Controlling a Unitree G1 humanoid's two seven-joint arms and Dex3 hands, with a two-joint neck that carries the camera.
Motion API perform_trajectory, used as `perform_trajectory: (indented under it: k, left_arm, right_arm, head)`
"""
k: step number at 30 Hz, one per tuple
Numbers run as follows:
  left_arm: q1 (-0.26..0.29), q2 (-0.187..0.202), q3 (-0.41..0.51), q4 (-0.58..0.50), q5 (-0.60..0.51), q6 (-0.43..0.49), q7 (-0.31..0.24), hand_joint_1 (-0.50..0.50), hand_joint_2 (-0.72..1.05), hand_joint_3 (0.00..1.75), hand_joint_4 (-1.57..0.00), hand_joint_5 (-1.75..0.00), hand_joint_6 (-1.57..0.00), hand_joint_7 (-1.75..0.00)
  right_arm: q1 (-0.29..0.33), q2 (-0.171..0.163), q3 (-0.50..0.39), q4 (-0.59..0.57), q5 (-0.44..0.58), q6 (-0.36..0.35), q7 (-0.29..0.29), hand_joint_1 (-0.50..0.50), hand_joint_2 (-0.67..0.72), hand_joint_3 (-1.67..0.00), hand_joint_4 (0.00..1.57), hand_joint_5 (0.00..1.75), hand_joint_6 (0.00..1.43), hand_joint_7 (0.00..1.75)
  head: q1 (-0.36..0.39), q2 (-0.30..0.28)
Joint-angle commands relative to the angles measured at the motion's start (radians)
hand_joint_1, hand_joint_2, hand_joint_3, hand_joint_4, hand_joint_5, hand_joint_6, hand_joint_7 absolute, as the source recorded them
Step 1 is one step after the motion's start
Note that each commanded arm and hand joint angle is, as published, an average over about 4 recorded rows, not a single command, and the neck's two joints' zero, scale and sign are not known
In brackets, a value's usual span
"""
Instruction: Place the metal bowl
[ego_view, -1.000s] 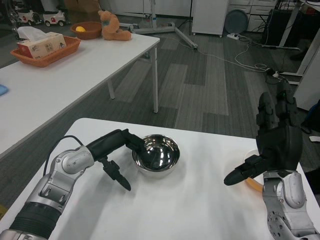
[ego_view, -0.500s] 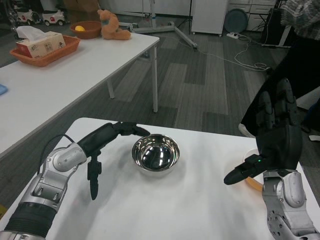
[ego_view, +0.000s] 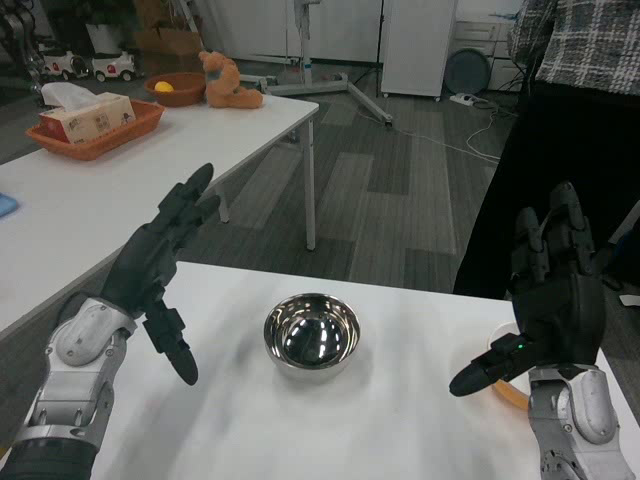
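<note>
The shiny metal bowl (ego_view: 312, 335) stands upright on the white table (ego_view: 330, 440), near its far edge, with nothing touching it. My left hand (ego_view: 160, 265) is raised to the left of the bowl, fingers spread and empty, well apart from it. At the right, my right hand (ego_view: 548, 305) is held up with its fingers spread, also empty, thumb pointing toward the bowl.
An orange-rimmed object (ego_view: 508, 368) lies on the table partly behind my right hand. A person in dark clothes (ego_view: 570, 140) stands at the table's far right corner. A second white table (ego_view: 110, 170) at the left carries a tissue basket (ego_view: 92, 120), a bowl and a plush toy.
My left hand has let go of the bowl's rim and lifted up and away to the left. The bowl stays put. A person has stepped in at the far right.
</note>
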Motion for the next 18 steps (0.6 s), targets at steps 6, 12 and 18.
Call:
perform_trajectory:
  k: [6, 12, 18]
  left_arm:
    - [-0.024, -0.027, 0.061, -0.036, -0.087, -0.046, 0.022, -0.5, -0.72, 0.0, 0.0, -0.21, 0.0, -0.02]
    - [-0.031, -0.028, 0.062, -0.041, -0.106, -0.045, 0.022, -0.5, -0.72, 0.0, 0.0, -0.21, 0.0, -0.05]
    - [-0.034, -0.036, 0.062, -0.045, -0.11, -0.046, 0.022, -0.5, -0.68, 0.0, 0.0, -0.21, 0.0, -0.05]
  right_arm:
    - [-0.003, -0.002, -0.01, -0.009, -0.004, -0.007, 0.0, -0.46, 0.6, 0.0, 0.0, 0.0, 0.0, 0.0]
    - [-0.016, -0.008, -0.046, -0.017, -0.057, 0.013, 0.004, -0.46, 0.6, 0.0, 0.0, 0.0, 0.0, 0.0]
    - [-0.034, -0.011, -0.046, -0.019, -0.055, 0.014, 0.006, -0.46, 0.6, 0.0, 0.0, 0.0, 0.0, 0.0]
  head:
    - [-0.015, -0.006]
    - [-0.034, -0.011]
    - [-0.057, -0.021]
